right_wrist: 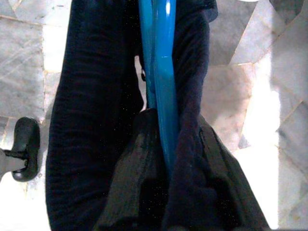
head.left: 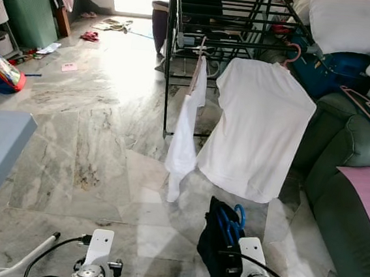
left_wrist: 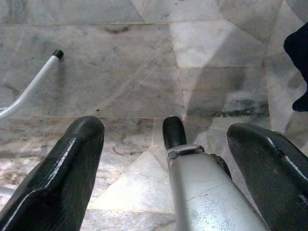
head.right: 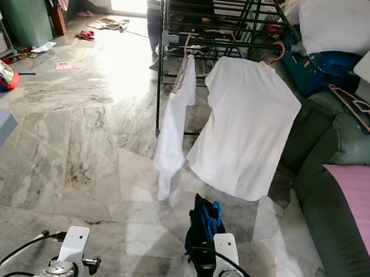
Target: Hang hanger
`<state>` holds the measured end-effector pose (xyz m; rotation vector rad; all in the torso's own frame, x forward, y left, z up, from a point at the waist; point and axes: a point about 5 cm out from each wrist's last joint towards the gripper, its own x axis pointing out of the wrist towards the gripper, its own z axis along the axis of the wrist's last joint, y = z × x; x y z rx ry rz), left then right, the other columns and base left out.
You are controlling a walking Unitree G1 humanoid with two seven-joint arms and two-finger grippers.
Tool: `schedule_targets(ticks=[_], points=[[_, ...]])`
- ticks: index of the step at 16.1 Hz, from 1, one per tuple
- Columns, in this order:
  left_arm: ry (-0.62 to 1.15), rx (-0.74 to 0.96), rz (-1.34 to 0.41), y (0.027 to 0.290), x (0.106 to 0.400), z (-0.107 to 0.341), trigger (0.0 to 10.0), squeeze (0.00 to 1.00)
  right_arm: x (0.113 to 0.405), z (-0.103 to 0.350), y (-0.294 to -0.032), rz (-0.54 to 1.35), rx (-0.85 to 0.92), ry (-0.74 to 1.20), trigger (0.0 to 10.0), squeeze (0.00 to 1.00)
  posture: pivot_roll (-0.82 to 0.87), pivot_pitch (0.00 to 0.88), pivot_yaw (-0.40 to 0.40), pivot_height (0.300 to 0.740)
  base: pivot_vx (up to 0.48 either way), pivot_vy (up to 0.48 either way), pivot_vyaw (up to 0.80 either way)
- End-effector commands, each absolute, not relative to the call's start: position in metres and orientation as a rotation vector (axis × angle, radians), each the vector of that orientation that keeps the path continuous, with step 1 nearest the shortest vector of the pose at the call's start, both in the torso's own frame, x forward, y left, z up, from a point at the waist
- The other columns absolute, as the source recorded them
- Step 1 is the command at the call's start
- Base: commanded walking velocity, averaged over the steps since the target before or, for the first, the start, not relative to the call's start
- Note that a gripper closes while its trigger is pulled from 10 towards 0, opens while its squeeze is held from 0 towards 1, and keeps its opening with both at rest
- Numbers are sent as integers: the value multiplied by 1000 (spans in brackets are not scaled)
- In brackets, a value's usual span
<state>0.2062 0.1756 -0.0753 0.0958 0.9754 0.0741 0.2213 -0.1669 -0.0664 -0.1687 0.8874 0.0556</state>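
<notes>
Hanger (right_wrist: 161,72) blue, long axis along fingers, hook toward rack (head.left: 235,25) | right tool (right_wrist: 168,159) clenched on it | left tool (left_wrist: 163,159) released

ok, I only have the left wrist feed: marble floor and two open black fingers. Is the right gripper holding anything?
Observer: Yes. The right gripper is shut on a blue hanger with a dark garment draped on it.
Operator: Where's the rack from here?
Observer: Ahead of the robot: a black drying rack, across open marble floor.
Operator: Anything on it already?
Observer: Two white garments. A narrow one hangs at the rack's corner; a wide white shirt hangs on a pink hanger to its right.
Operator: Obstacles on the right?
Observer: A dark green sofa runs along the right side, close beside the wide shirt.
</notes>
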Motion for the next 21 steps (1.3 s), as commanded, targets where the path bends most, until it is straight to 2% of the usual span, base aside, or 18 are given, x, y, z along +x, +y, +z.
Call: schedule_targets(ticks=[1,7,21], points=[[978,89,79,175,206,-76,10000,0,223,-65,-170,63,-189,883,10000,0,106,0,-71,740,0,0,0],[1007,87,67,174,194,-82,10000,0,223,-65,-173,88,-219,883,10000,0,117,0,-97,740,0,0,0],[1013,129,22,175,191,-83,10000,0,217,-69,-168,117,-249,892,10000,0,105,12,-75,740,0,-17,0]])
